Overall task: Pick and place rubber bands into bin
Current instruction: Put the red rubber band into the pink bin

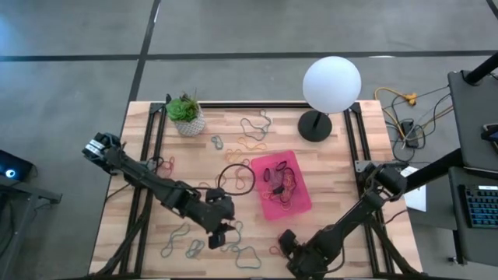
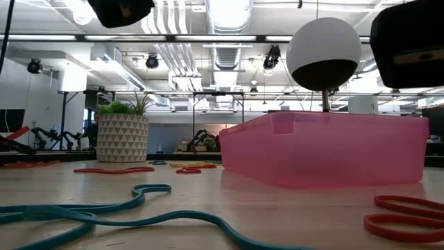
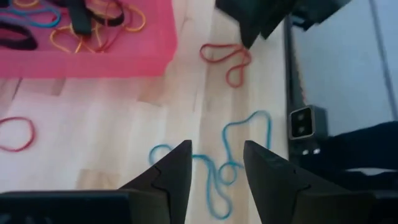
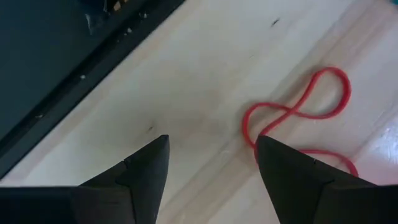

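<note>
Teal band (image 3: 214,163), a long twisted loop on the bare wood near the front table edge, lying directly ahead of and partly between the fingers of the left gripper (image 3: 216,167), its long axis running away from that gripper; jaws moderately spread, holding nothing. Right gripper (image 4: 211,163), jaws wide and empty, hovers just beside a red band (image 4: 303,118) near the same edge. One pink bin (image 1: 281,185) mid-table already holds several bands; about a dozen remain scattered, uncountable exactly.
</note>
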